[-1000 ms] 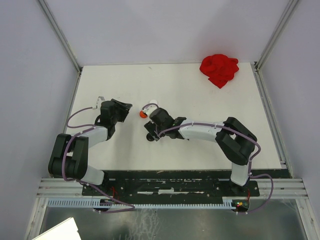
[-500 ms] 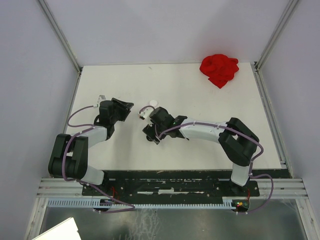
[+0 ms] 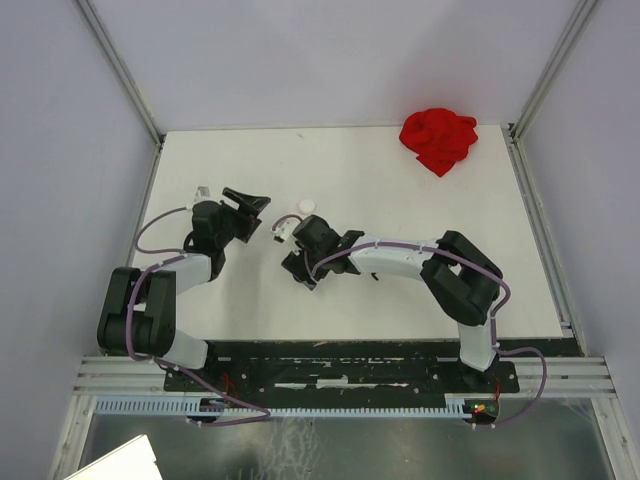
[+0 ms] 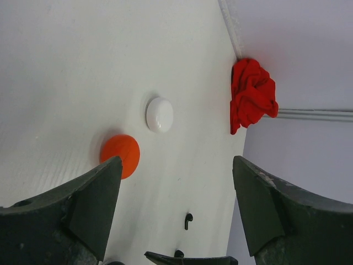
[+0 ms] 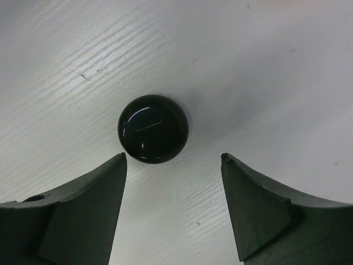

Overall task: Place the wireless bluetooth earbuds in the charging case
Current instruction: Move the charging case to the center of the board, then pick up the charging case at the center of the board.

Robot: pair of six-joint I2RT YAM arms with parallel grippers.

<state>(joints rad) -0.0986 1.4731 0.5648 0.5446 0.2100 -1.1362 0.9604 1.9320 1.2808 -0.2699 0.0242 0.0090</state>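
— While I have the overhead feed up, I read it biggest first. I see the white table (image 3: 400, 290) and both arms reaching toward its middle. A red cloth (image 3: 438, 140) is crumpled at the far corner, well beyond the right gripper (image 3: 293, 252).

— And the other one?

— The left gripper (image 3: 252, 215) faces the right one and stands apart from it. From above I get a white disc (image 3: 305, 207) just beyond the gap between them. The right gripper's body covers whatever lies under it.

— What do the wrist cameras add?

— My right wrist feed shows a glossy black disc (image 5: 153, 128) on the table. It sits just ahead of the fingertips, off-centre toward the finger on the view's left and touching neither finger. The jaws there are spread wide with nothing in them. The overhead view shows none of that.

— And the left wrist?

— Spread wide too, and holding nothing. An orange disc (image 4: 119, 155) lies just past the finger on that view's left, partly hidden by it. The white disc is farther out and the red cloth farthest.

— The earbuds?

— The left wrist feed shows one, a black earbud (image 4: 188, 220). It is tiny and comma-shaped, a rounded head on a short curved stem, lying on bare table. It shows in the gap between the left fingers, nearer the gripper than either disc, and touches nothing. A second dark speck sits beside a dark edge at the bottom of that view, and I cannot tell what it is. From above, the earbud is a small dark hook just below the right forearm.
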